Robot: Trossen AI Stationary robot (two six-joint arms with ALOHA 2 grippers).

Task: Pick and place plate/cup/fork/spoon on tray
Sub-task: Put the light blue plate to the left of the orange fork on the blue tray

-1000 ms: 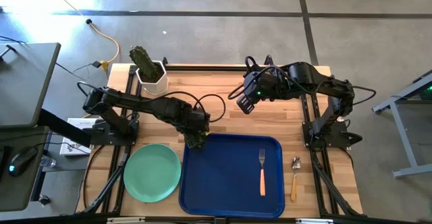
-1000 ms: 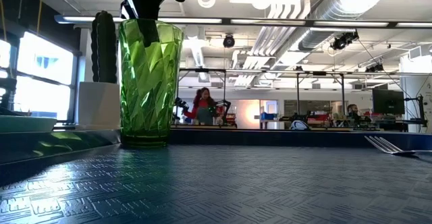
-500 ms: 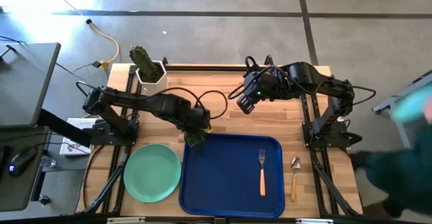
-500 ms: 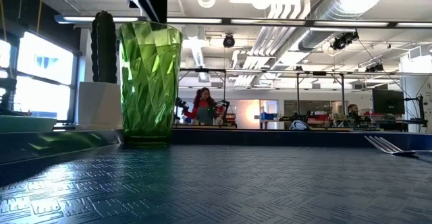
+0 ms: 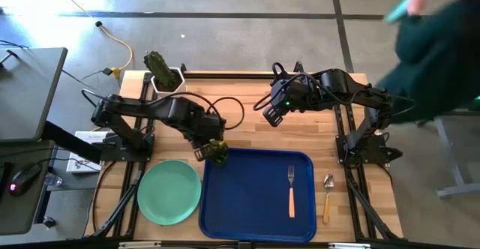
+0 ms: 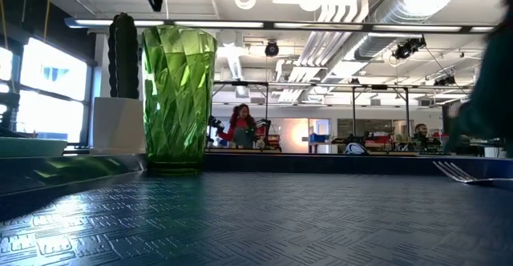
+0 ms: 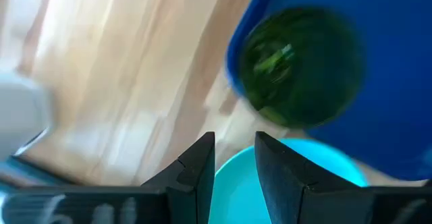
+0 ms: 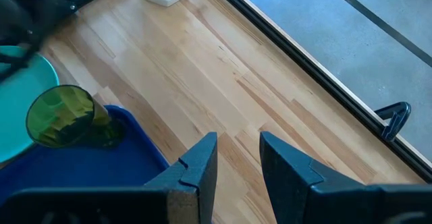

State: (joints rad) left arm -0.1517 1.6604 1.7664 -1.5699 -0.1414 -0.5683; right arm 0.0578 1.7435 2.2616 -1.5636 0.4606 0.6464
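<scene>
Cup (image 5: 218, 151) stands upright in the tray (image 5: 255, 204), at the tray's 10 o'clock corner, close against the rim. Low view shows its base flat on the ribbed tray floor (image 6: 264, 218), cup (image 6: 178, 98) free of any contact.

Left gripper (image 5: 201, 153) hangs just off the cup at the cup's 9 o'clock, over bare table (image 5: 247, 129), above the tray's edge. Its wrist view looks down on the cup mouth (image 7: 300, 65). Fingers (image 7: 196, 166) stand slightly apart with nothing between them: released, empty.

Right gripper (image 5: 270, 116) waits above the table at the tray's 12 o'clock, well apart from the cup. Its fingers (image 8: 196, 166) show a narrow gap, nothing held.

Plate (image 5: 169, 192) lies flat on the table just beside the tray at the tray's 9 o'clock, not on it.

Fork (image 5: 291, 190) lies inside the tray toward its 3 o'clock side, tines pointing to 12 o'clock, handle to 6.

Spoon (image 5: 327, 199) lies on the table just outside the tray's 3 o'clock rim, bowl toward 12 o'clock.

Cactus (image 5: 160, 71) in a white pot sits at the table's 11 o'clock corner.

A person (image 5: 431, 54), blurred, shows beyond the table at 2 o'clock.
</scene>
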